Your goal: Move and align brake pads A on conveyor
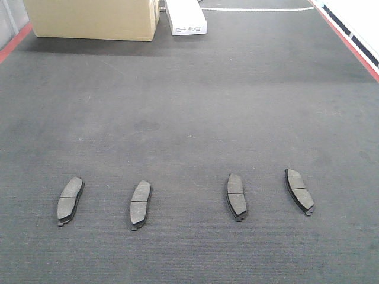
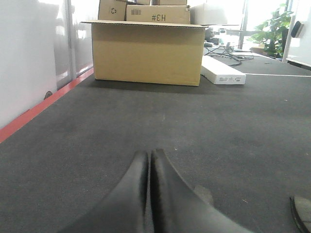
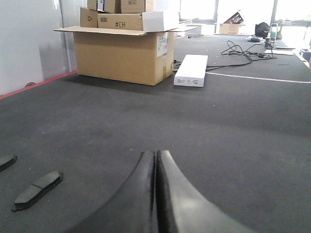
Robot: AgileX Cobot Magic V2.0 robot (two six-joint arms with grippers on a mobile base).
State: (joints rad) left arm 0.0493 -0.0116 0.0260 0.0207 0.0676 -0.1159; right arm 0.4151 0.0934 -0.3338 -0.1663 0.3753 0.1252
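Several brake pads A lie in a rough row across the near part of the conveyor (image 1: 189, 106), long sides pointing away from me: one at far left (image 1: 70, 200), one left of centre (image 1: 141, 204), one right of centre (image 1: 236, 196), one at far right (image 1: 299, 190). Neither gripper appears in the front view. My left gripper (image 2: 149, 153) is shut with nothing in it, well above the belt (image 2: 97, 136); a pad (image 2: 204, 193) peeks out just right of it and another (image 2: 302, 213) shows at the right edge. My right gripper (image 3: 156, 153) is shut and empty, with two pads (image 3: 38, 189) (image 3: 6, 161) to its left.
A large cardboard box (image 1: 95, 18) and a flat white box (image 1: 185, 16) stand at the far end of the belt. Red strips (image 1: 15, 41) (image 1: 349, 41) mark both side edges. Cables (image 3: 238, 51) lie beyond the white box (image 3: 191, 70).
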